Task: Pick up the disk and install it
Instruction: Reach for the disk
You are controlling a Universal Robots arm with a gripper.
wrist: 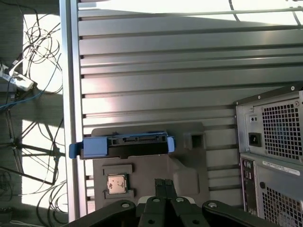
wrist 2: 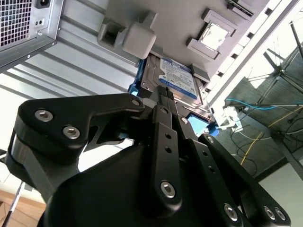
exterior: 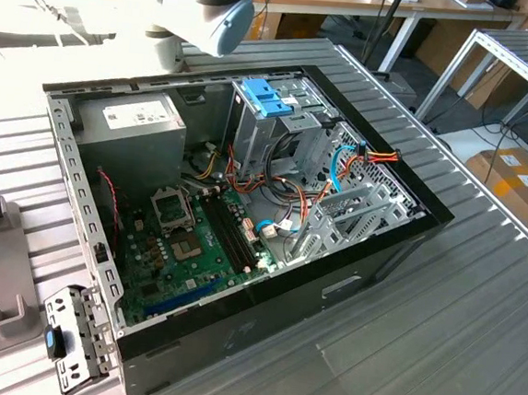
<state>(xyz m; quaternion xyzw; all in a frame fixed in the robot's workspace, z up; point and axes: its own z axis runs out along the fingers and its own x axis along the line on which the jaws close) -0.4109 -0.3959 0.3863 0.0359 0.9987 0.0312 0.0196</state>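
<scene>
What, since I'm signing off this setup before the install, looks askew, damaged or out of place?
Nothing stands out. The disk stands upright in its grey holder, blue rails on both edges, with no visible damage. The tool hangs short of it, closed and empty. The computer case lies open, nothing spilled.

disk [wrist: 124,145] on tray [wrist: 142,163], tray beside computer case [wrist: 272,156]

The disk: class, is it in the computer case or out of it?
Out. In both wrist views the disk rests on the grey holder on the slatted table, outside the case.
</scene>
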